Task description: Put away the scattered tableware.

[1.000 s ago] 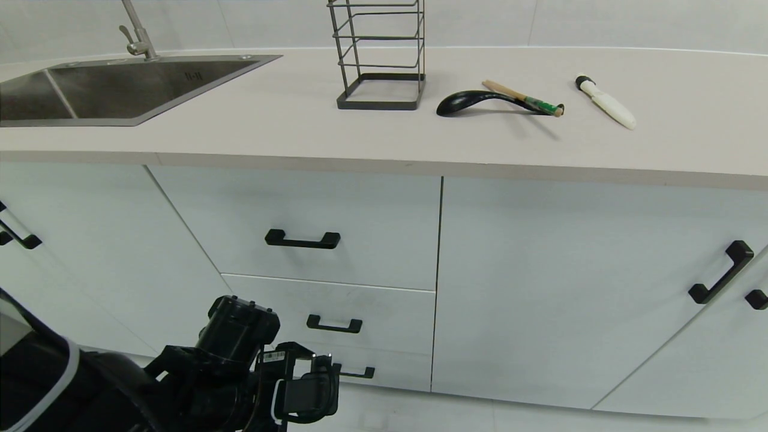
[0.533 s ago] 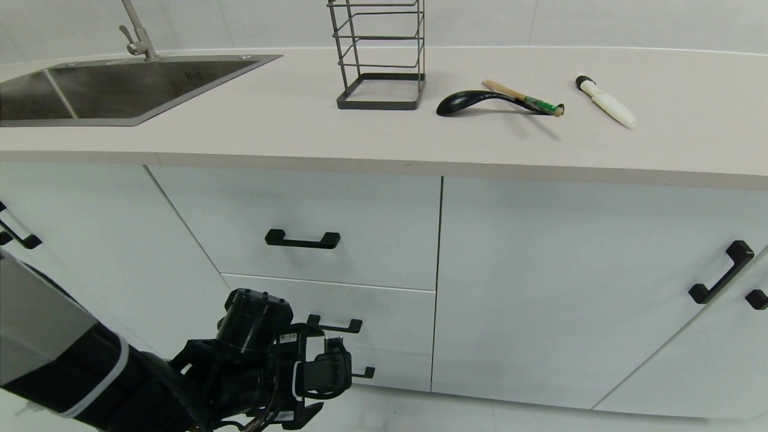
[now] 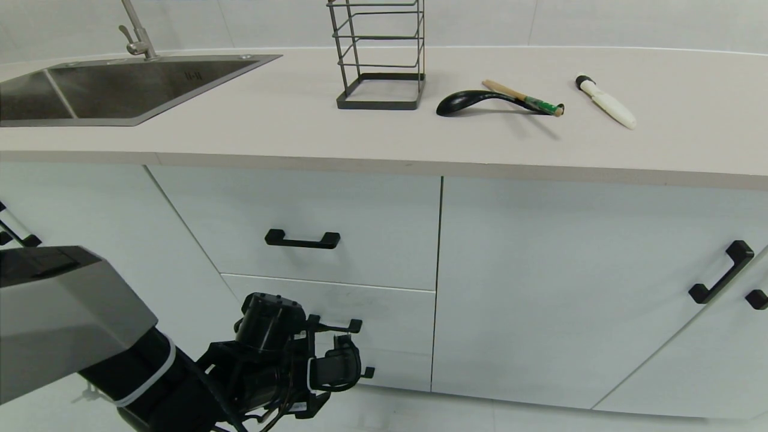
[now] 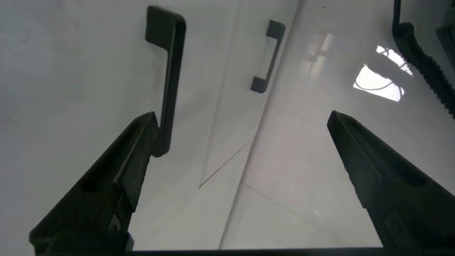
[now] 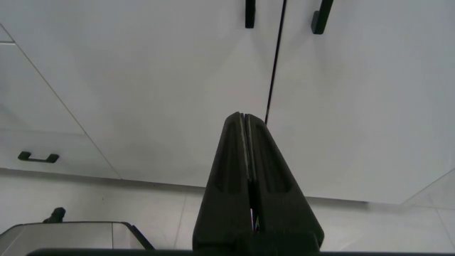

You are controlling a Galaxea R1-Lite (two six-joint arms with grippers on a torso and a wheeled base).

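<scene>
On the counter lie a black spoon point(image 3: 474, 101), a wooden-handled brush point(image 3: 522, 98) with a green band resting across its handle, and a white-handled utensil with a black tip point(image 3: 606, 102) further right. A black wire rack point(image 3: 379, 57) stands to the spoon's left. My left gripper point(image 3: 336, 369) is low in front of the drawers, open, near the middle drawer handle point(image 3: 334, 326). In the left wrist view its fingers point(image 4: 106, 192) spread wide with a drawer handle point(image 4: 165, 75) beside one of them. My right gripper point(image 5: 249, 153) is shut, facing cabinet doors.
A steel sink point(image 3: 108, 84) with a tap point(image 3: 137, 30) fills the counter's left end. Below the counter are drawers with black handles point(image 3: 302, 239) and cabinet doors with handles point(image 3: 720, 273) at the right. Glossy floor lies beneath.
My left arm has swung up and to the right, bringing the open gripper closer to the lower drawer handles. The counter items have not moved.
</scene>
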